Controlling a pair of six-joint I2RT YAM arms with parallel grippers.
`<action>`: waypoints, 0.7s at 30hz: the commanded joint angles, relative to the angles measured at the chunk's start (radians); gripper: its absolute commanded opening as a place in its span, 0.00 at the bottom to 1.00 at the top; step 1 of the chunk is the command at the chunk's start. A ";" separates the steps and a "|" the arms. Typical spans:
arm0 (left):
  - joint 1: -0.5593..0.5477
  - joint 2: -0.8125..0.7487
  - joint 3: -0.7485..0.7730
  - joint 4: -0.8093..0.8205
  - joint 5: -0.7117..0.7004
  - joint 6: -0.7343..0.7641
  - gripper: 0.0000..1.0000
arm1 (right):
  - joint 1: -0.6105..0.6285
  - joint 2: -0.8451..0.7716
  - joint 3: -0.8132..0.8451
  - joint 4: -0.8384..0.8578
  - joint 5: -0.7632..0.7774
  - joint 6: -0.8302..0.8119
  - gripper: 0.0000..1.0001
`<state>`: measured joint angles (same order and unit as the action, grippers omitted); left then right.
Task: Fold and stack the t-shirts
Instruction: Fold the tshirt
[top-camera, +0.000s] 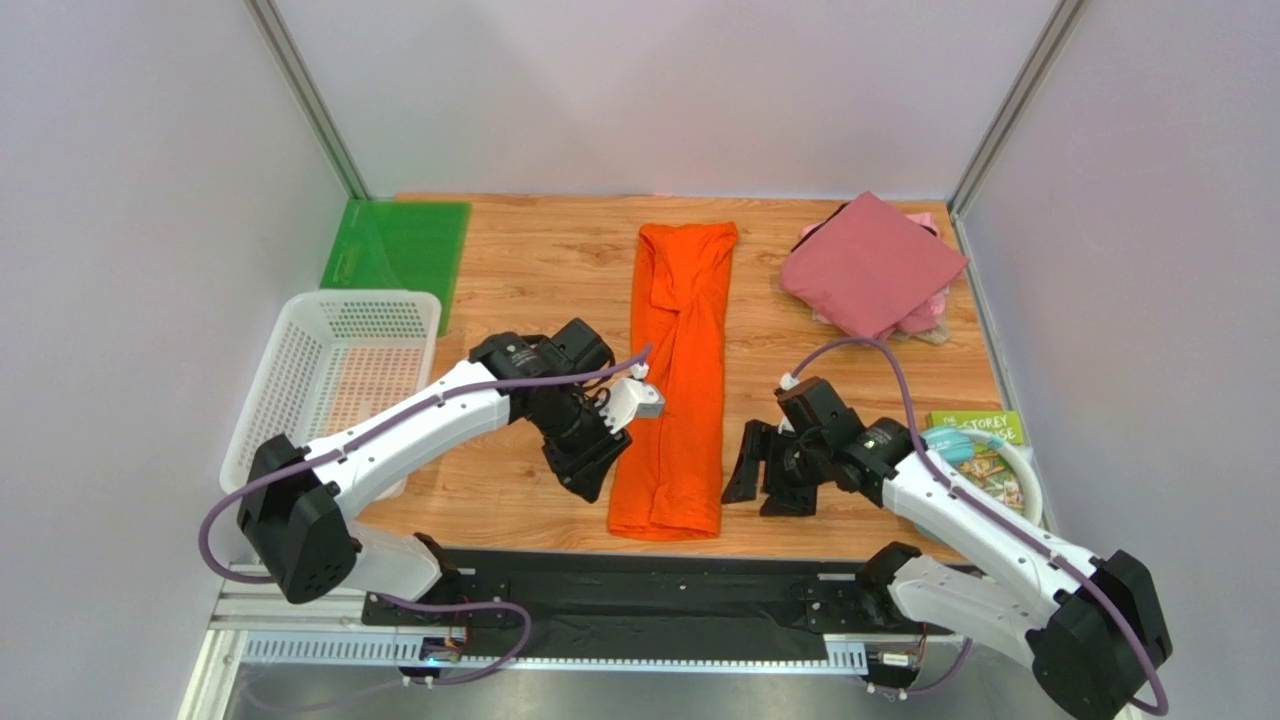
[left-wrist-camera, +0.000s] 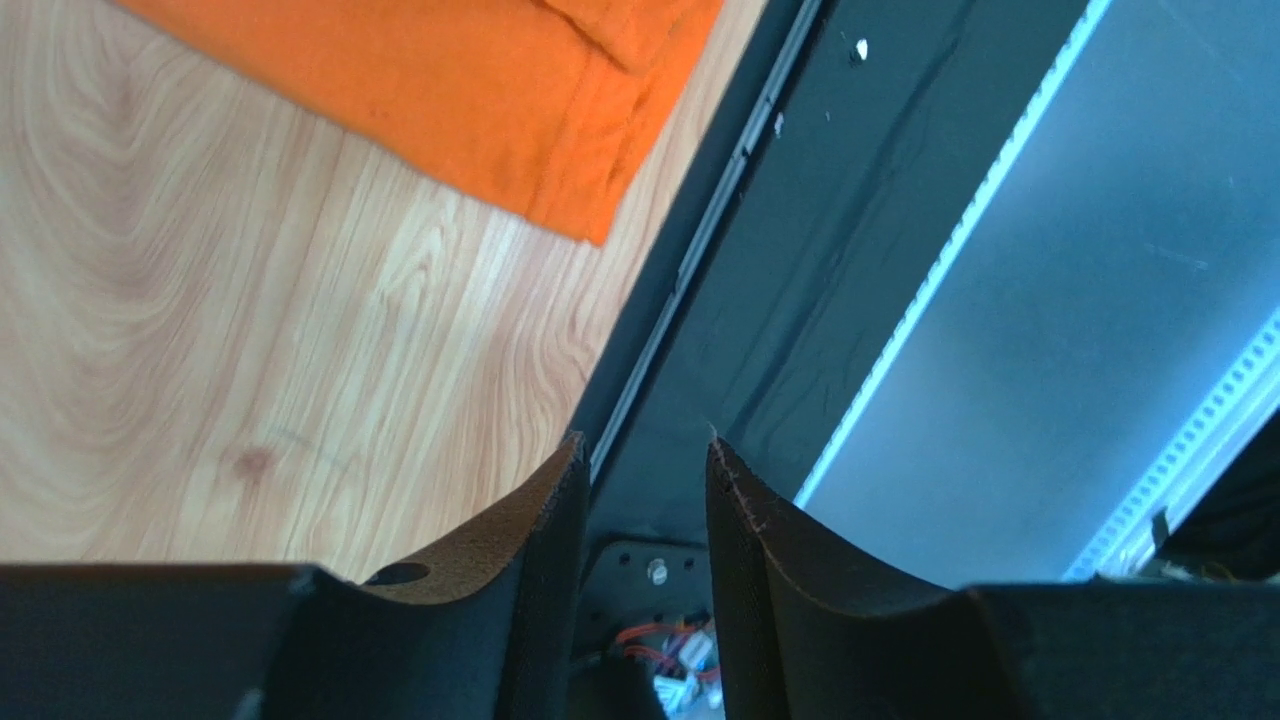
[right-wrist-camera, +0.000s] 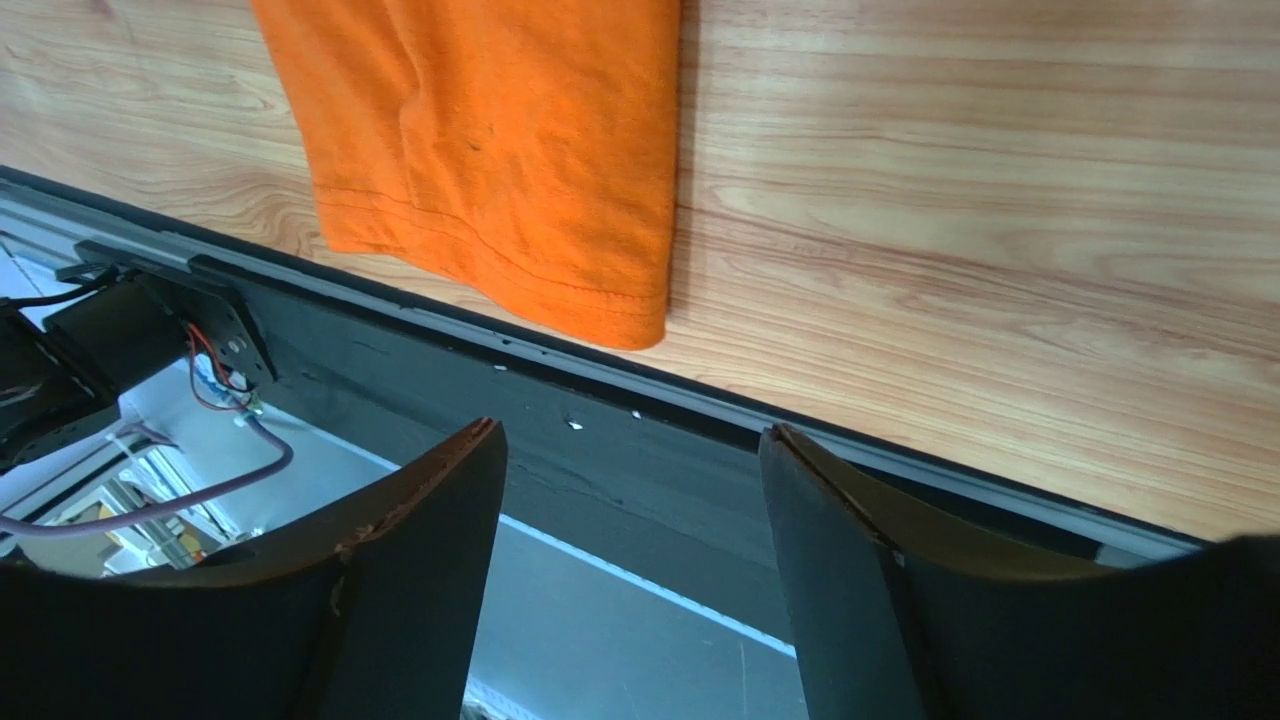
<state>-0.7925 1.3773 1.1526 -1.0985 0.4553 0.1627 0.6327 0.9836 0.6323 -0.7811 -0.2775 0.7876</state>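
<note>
Both arms flank the near end of the orange t-shirt (top-camera: 691, 390), which lies down the middle of the wooden desk (top-camera: 511, 285) as a long narrow strip, its sides already folded in. The left pincer (top-camera: 589, 477) hovers at the strip's left edge and the right pincer (top-camera: 766, 483) stands just off its right side. Both are released, their jaws apart with nothing between them.

The lengthwise fold looks finished, so the step in hand appears to be the crosswise fold that would turn the strip into a flat square. That next move probably calls for each pincer to drop onto a near corner of the hem, pinch every layer there, and carry the end up toward the far edge together, so that the strip does not skew or fall open.

Seen from the wrists, the hem end sits close to the desk's near edge, beside the black rail. The cloth is bright, thin and soft, with a stitched hem and a few diagonal wrinkles near its far end. The layered edges look neat but loose, so a shallow pinch may lift only the top layer.

At the far right corner, a dusty rose-pink t-shirt (top-camera: 872, 263) lies folded square on top of a pale pink t-shirt (top-camera: 932, 312), well apart from the orange one; that is probably where the orange one belongs once folded. A white mesh basket (top-camera: 271, 398) and a green sheet (top-camera: 398, 248) sit on the left side.
</note>
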 joint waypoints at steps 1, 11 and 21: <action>-0.002 0.005 -0.083 0.118 0.034 -0.066 0.41 | 0.042 -0.011 -0.029 0.130 0.008 0.119 0.69; -0.005 0.114 -0.139 0.193 0.026 -0.084 0.41 | 0.101 0.145 -0.106 0.295 -0.011 0.170 0.73; -0.002 0.218 -0.133 0.232 0.102 -0.127 0.67 | 0.122 0.219 -0.120 0.355 -0.022 0.176 0.68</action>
<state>-0.7921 1.5555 1.0142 -0.8963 0.5091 0.0643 0.7490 1.2060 0.5110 -0.4915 -0.2974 0.9470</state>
